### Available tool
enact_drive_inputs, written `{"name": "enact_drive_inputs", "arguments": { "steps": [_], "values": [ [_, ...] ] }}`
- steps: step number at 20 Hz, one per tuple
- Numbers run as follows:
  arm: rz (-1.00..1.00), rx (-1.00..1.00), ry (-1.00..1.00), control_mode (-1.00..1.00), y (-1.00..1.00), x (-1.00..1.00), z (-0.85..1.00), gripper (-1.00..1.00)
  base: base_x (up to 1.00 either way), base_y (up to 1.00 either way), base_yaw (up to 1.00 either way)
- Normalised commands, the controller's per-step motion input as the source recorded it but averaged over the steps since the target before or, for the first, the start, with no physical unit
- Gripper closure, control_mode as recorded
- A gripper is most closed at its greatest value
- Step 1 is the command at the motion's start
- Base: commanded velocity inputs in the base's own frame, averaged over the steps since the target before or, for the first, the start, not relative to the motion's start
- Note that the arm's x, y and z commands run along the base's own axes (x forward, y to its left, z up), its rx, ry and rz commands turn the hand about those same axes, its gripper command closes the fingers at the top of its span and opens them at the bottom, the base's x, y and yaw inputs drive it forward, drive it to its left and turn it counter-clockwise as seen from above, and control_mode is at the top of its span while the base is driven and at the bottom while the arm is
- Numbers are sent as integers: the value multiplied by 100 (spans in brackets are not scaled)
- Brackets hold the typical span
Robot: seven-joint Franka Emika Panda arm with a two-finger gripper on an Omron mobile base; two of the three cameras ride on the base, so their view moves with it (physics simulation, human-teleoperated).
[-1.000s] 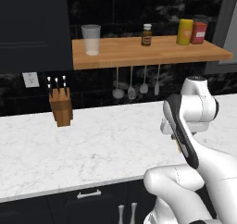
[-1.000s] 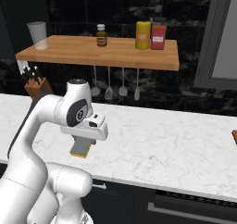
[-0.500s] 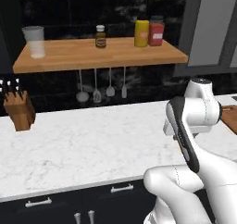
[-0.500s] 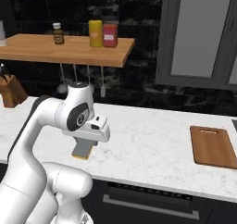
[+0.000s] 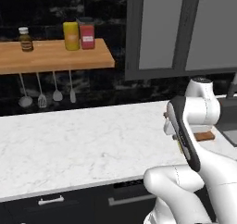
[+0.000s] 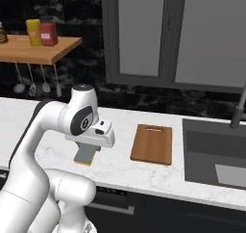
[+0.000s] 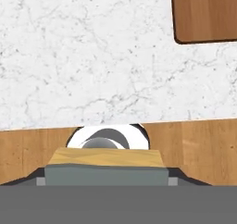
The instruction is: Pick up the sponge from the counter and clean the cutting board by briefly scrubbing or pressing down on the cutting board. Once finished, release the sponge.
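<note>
You have the sponge (image 6: pixel 85 154) in the gripper (image 6: pixel 86 152); look at the right base view and you see it hanging under the white hand, grey side up and yellow side down, up in the air above the counter (image 6: pixel 144 169) near the front edge; in the hand view the sponge (image 7: pixel 106 168) sits flat across the bottom between the two finger tips, so the gripper (image 7: pixel 106 179) is closed snug on it, with a grey layer near you and a yellow layer past it.

The cutting board (image 6: pixel 152 143) lies flat on the counter, to the right of the sponge and a bit farther back; the two are apart and do not touch; the sink (image 6: pixel 214 152) is just to the right of the board; in the hand view you see one round corner of the board (image 7: pixel 206 12) at the top right, on the white marble (image 7: pixel 92 56).

In the left base view the arm hides most of the board; a small brown bit (image 5: pixel 204 136) peeks out beside it.

On the wall to the far left there is a wooden shelf (image 5: pixel 51 56) with a yellow jar (image 5: pixel 71 35), a red jar (image 5: pixel 86 36) and a small brown bottle (image 5: pixel 26 39); spoons (image 5: pixel 41 91) hang under it.
</note>
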Motion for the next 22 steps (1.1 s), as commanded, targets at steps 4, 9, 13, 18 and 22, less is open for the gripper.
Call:
{"name": "enact_drive_inputs", "arguments": {
  "steps": [4,9,13,18,22],
  "values": [
    [0,0,0,100,0,0,0,100,0,-84,0],
    [0,0,0,100,0,0,0,100,0,-72,0],
    [0,0,0,100,0,0,0,100,0,-59,0],
    [0,0,0,100,0,0,0,100,4,-12,0],
    [0,0,0,100,0,0,0,100,37,0,6]
  ]
}}
